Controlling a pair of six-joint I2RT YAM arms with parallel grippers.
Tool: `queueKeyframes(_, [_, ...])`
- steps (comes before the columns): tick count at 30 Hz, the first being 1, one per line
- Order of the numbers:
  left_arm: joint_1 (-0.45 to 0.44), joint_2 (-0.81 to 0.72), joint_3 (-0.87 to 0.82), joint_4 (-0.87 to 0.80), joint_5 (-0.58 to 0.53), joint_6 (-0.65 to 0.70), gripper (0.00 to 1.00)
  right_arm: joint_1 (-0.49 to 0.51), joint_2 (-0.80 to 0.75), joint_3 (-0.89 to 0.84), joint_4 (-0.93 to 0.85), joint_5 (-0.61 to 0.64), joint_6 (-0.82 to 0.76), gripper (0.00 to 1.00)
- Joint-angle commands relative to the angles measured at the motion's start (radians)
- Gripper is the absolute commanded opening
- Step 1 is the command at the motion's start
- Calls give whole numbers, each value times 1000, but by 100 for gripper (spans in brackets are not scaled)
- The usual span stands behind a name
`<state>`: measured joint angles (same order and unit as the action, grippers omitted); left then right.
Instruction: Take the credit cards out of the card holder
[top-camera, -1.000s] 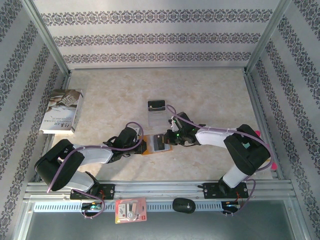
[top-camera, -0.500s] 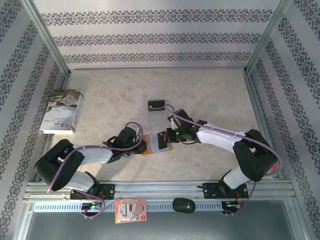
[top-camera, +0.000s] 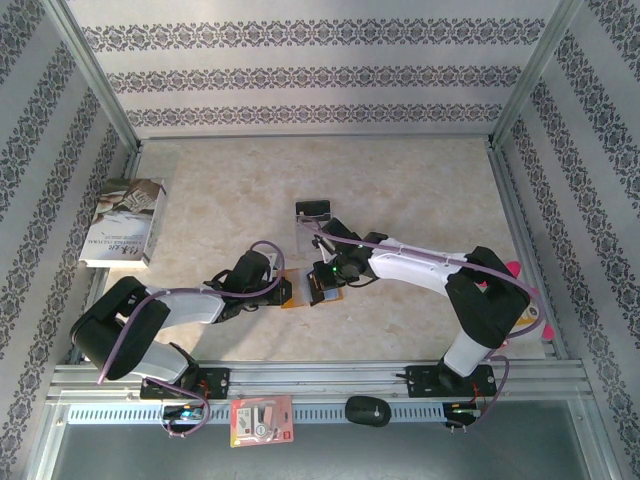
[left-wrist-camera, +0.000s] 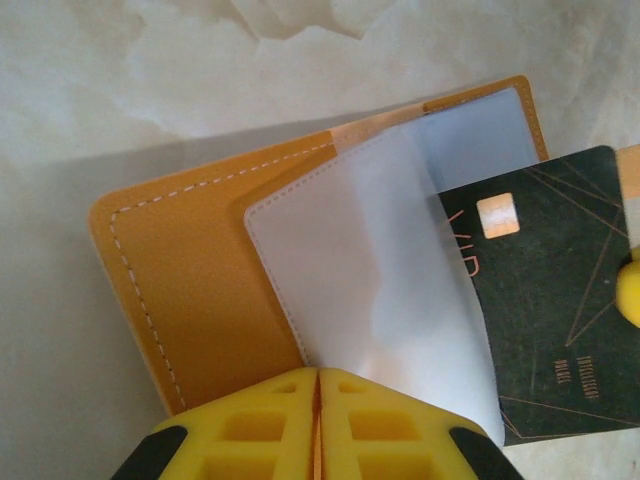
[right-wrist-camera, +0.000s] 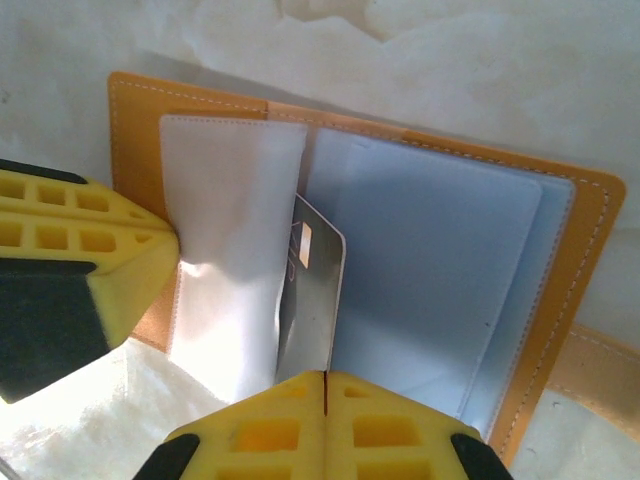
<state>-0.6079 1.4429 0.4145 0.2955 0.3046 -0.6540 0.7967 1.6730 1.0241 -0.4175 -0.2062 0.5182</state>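
The orange-tan card holder (top-camera: 296, 298) lies open on the table between the arms, grey-blue and white pockets (right-wrist-camera: 440, 260) facing up. My left gripper (left-wrist-camera: 316, 378) is shut on its near edge, where the orange cover (left-wrist-camera: 190, 290) meets a white pocket leaf. A black credit card (left-wrist-camera: 550, 300) with a gold chip sticks halfway out of that pocket. My right gripper (right-wrist-camera: 325, 380) is shut on the card's (right-wrist-camera: 312, 300) free end. In the top view the left gripper (top-camera: 285, 291) and the right gripper (top-camera: 322, 282) sit close together over the holder.
A clear plastic stand (top-camera: 314, 222) stands just behind the holder. A book (top-camera: 123, 222) lies at the left wall. On the front rail rest a red-and-white packet (top-camera: 261, 420) and a black oval object (top-camera: 367, 410). Patterned walls enclose the table.
The right arm has moved its gripper slightly up and left over the holder toward the left gripper. The left arm has held still.
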Motion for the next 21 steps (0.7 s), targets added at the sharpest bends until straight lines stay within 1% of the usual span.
queueKeyframes(1, [17,33,2,-73,-5,25,10,10,26,15,-12,-6,-15,12])
queueKeyframes(5, [18,43,9,-70,3,26,10,7,19,4,25,-31,-2,20])
queueKeyframes(9, [18,48,13,-70,5,26,10,-10,22,-13,69,-84,22,21])
queueKeyframes(13, [19,47,18,-77,5,28,10,-23,20,-22,73,-70,16,14])
queueKeyframes(17, [25,39,20,-92,7,31,10,-47,2,-26,48,-53,-7,1])
queueKeyframes(18, [27,36,21,-94,8,32,10,-52,-12,-30,44,-46,-12,0])
queueKeyframes(21, [42,14,24,-111,13,38,13,-66,-96,-52,23,-20,-36,0])
